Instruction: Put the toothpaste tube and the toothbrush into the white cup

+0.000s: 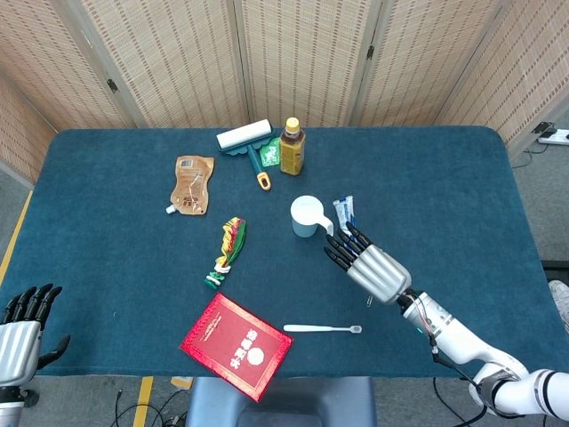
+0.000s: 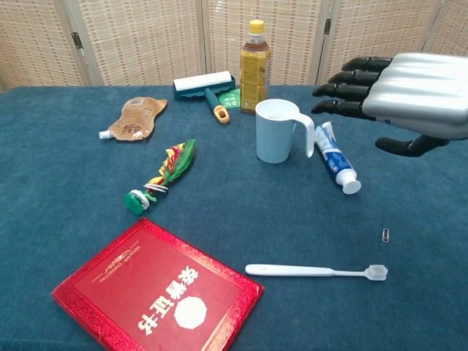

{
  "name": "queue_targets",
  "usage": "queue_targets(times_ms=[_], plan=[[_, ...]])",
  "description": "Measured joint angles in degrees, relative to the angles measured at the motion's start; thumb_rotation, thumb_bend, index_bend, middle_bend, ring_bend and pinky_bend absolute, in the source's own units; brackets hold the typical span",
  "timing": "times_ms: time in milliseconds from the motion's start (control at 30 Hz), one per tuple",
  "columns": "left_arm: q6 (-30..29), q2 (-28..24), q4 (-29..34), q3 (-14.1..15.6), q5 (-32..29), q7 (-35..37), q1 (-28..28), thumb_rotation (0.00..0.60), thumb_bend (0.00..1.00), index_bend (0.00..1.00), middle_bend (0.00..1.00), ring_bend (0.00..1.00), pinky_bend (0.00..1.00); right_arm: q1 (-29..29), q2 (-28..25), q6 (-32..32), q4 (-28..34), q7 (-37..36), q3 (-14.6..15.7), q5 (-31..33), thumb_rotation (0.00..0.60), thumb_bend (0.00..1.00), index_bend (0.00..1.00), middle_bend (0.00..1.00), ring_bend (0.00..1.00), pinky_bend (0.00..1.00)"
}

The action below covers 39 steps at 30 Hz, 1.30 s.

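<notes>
Looking down from the head view, the tube [image 1: 344, 213] lies flat on the table [image 1: 444, 187] just right of the cup [image 1: 305, 216], beside its handle, long axis running up and down the picture. The right hand [image 1: 366, 263] hovers below it, fingers spread and holding nothing. The toothbrush [image 1: 322, 329] lies left to right near the front edge, head to the right, beside the red book [image 1: 236, 345]. The left hand [image 1: 22, 329] shows at the lower left corner, fingers apart, empty.

From the chest view, the tube [image 2: 336, 159] lies on the cloth with its white cap toward the camera and right, flat end by the cup [image 2: 278, 131] handle. The right hand [image 2: 409, 95] hangs above, fingers apart and pointing left toward the cup. The toothbrush [image 2: 314, 271] lies crosswise, bristles at the right
</notes>
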State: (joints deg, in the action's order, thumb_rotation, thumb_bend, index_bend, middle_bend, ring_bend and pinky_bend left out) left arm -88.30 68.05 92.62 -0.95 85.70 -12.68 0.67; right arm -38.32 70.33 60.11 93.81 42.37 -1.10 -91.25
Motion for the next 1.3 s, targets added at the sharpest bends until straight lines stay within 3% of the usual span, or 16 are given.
queue_targets(times_ms=[267, 467, 600, 800, 967, 1300], plan=[[0.4, 0.2, -0.4, 0.1, 0.0, 0.3, 0.1, 0.6, 0.33, 0.16, 0.15, 0.1, 0.15, 1.5, 0.0, 1.0, -0.1, -6.3, 0.5, -0.4, 0.6, 0.35, 0.0, 0.1, 0.01, 0.0], [0.4, 0.3, -0.7, 0.1, 0.0, 0.6, 0.1, 0.6, 0.33, 0.16, 0.15, 0.1, 0.15, 1.7, 0.2, -2.5, -1.2, -7.7, 0.6, 4.0, 0.6, 0.29, 0.01, 0.2, 0.09, 0.03], [0.3, 0.4, -0.7, 0.2, 0.1, 0.8, 0.1, 0.6, 0.33, 0.16, 0.15, 0.1, 0.15, 1.2, 1.5, -6.3, -2.2, -9.7, 0.2, 8.3, 0.6, 0.45, 0.02, 0.22, 0.1, 0.04], [-0.3, 0.0, -0.7, 0.3, 0.1, 1.0, -0.4, 0.6, 0.33, 0.16, 0.15, 0.1, 0.15, -0.4, 5.7, -9.2, -5.9, -12.7, -0.6, 9.8, 0.6, 0.64, 0.02, 0.24, 0.11, 0.04], [-0.6, -0.3, -0.7, 0.5, 0.0, 1.2, -0.8, 0.6, 0.33, 0.16, 0.15, 0.1, 0.15, -1.7, 9.2, -10.7, -9.5, -14.8, -1.3, 10.3, 0.6, 0.69, 0.02, 0.24, 0.11, 0.04], [-0.5, -0.5, -0.9, 0.6, -0.2, 2.0, -1.1, 0.6, 0.33, 0.16, 0.15, 0.1, 0.15, -2.7, 14.1, -13.4, -17.5, -15.8, -0.7, 12.2, 0.6, 0.69, 0.03, 0.26, 0.12, 0.04]])
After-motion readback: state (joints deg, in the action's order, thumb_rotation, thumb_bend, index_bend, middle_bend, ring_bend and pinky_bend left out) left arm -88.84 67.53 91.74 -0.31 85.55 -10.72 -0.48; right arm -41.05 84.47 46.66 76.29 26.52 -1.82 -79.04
